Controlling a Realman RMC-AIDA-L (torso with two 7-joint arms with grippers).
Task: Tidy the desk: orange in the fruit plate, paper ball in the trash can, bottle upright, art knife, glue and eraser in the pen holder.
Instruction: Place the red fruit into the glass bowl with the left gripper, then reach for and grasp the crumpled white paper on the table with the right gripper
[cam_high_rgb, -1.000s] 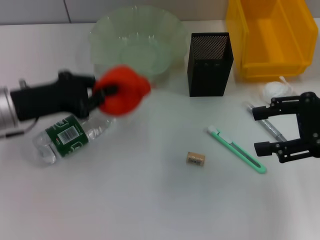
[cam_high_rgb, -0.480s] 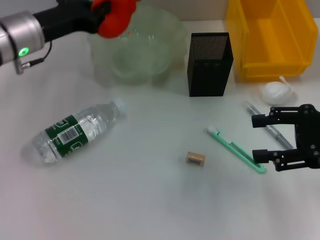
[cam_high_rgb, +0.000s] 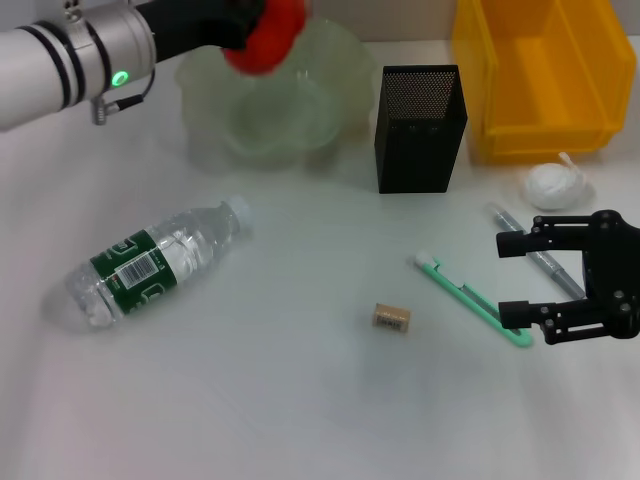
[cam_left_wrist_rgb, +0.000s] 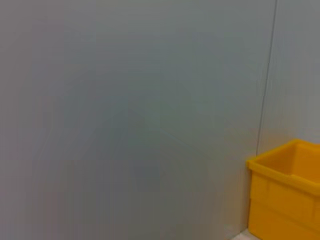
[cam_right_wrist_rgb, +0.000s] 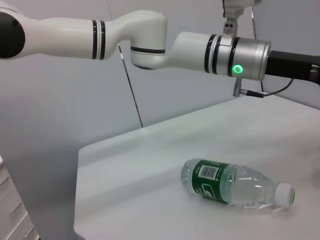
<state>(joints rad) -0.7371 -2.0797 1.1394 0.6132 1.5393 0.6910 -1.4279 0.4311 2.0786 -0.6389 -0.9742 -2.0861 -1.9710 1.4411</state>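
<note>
My left gripper (cam_high_rgb: 243, 28) is shut on the orange (cam_high_rgb: 268, 36), holding it over the far rim of the pale green glass fruit plate (cam_high_rgb: 300, 140). The clear bottle (cam_high_rgb: 155, 262) with a green label lies on its side at the left; the right wrist view also shows this bottle (cam_right_wrist_rgb: 235, 182). A green art knife (cam_high_rgb: 472, 298) and a small tan eraser (cam_high_rgb: 392, 318) lie in the middle. A grey glue stick (cam_high_rgb: 540, 255) lies by my right gripper (cam_high_rgb: 508, 280), which is open just right of the knife. The white paper ball (cam_high_rgb: 553, 185) sits in front of the yellow trash can (cam_high_rgb: 545, 75).
The black mesh pen holder (cam_high_rgb: 420, 125) stands between the fruit plate and the yellow bin. The left wrist view shows only a grey wall and a corner of the yellow bin (cam_left_wrist_rgb: 287, 192). My left arm (cam_right_wrist_rgb: 240, 55) spans the top of the right wrist view.
My left gripper carried the orange from beside the bottle up and back to above the fruit plate. The right gripper drifted slightly left and nearer, toward the knife.
</note>
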